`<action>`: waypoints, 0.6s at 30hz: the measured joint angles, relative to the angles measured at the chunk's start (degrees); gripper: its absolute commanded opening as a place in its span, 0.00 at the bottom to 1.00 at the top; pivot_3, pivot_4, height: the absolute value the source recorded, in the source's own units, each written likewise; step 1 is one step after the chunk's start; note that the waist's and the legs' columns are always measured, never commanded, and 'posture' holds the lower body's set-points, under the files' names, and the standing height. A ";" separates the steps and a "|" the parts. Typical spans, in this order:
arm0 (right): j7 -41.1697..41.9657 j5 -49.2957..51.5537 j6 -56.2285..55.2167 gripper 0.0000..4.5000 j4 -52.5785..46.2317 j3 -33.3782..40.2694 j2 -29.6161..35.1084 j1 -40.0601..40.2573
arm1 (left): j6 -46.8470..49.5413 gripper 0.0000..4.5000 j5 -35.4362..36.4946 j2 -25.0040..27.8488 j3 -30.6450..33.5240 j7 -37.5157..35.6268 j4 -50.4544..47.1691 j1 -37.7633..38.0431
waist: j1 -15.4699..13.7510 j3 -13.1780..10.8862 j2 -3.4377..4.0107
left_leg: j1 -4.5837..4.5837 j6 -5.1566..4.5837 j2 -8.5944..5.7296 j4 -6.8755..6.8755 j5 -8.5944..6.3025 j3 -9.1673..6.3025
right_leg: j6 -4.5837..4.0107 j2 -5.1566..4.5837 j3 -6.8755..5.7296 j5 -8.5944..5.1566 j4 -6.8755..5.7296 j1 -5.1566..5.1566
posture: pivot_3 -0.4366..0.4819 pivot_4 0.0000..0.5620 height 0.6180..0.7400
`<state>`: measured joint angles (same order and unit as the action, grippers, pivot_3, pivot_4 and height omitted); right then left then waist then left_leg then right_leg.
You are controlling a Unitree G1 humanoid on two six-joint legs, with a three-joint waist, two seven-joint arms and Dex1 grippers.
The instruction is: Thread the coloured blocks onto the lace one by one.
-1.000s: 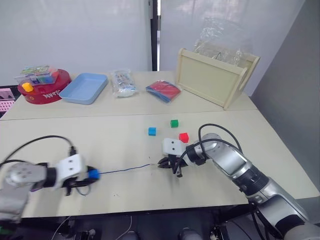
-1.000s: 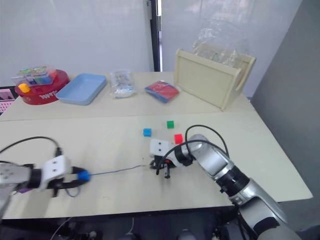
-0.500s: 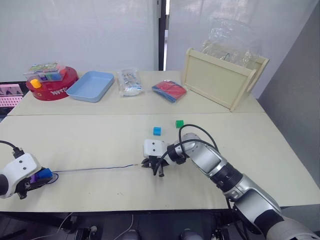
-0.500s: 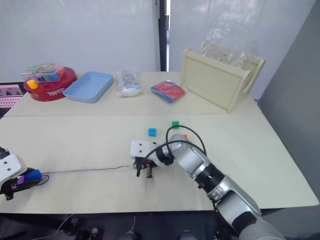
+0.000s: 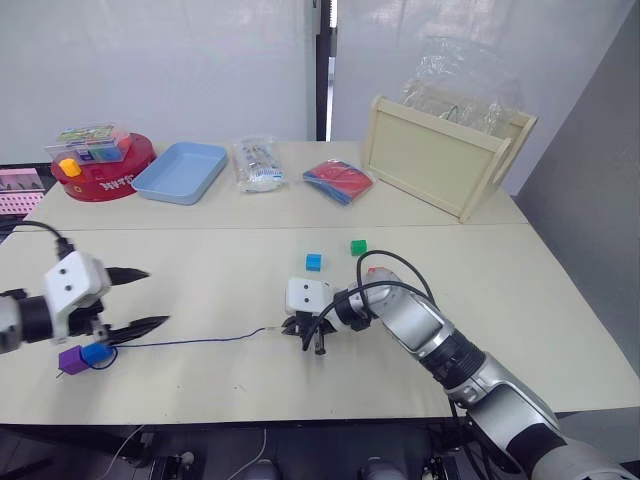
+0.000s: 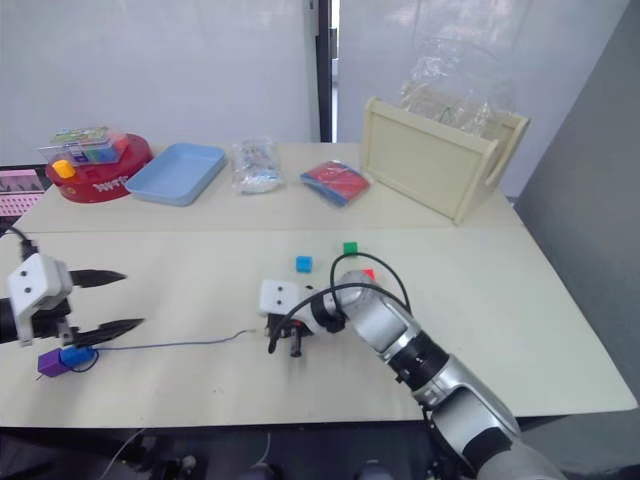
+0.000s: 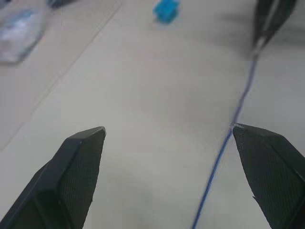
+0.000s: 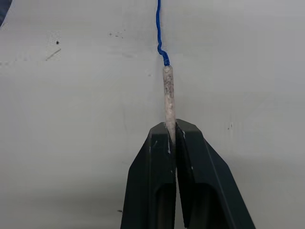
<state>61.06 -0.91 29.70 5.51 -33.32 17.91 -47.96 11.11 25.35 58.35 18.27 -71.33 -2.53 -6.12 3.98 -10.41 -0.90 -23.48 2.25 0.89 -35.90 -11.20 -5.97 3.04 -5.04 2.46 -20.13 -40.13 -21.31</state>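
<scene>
Left gripper [image 5: 140, 298] spread wide — right gripper [image 8: 171, 138] pinching the lace [image 8: 168, 95] tip; no legible writing.

Beige tables [image 5: 250, 215], white wall [image 5: 160, 70]

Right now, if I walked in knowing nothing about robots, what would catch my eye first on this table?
Probably the thin blue lace stretched across the near table, its pale tip pinched in the right tool. At its far end a purple block and a blue block sit by the open left tool. Three loose blocks, light blue, green and red, lie just beyond the right tool.
</scene>
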 measured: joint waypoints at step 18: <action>2.49 0.00 9.74 0.00 -7.53 -0.76 3.89 2.19 | -19.39 0.99 -9.52 -20.76 -24.03 -8.80 21.03 -14.61 | 0.25 0.02 -0.02 | -0.01 0.04 0.04 -0.16 0.04 -0.04 | -0.01 0.11 0.00 0.01 0.01 -0.01 | 0.48 0.27 1.00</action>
<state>63.55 -0.90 39.44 -2.02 -34.08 21.80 -45.77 -8.28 15.83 37.60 -5.76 -80.14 18.50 -20.74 4.23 -10.40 -0.93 -23.49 2.29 0.94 -36.06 -11.16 -6.01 3.02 -4.94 2.46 -20.13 -40.12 -21.32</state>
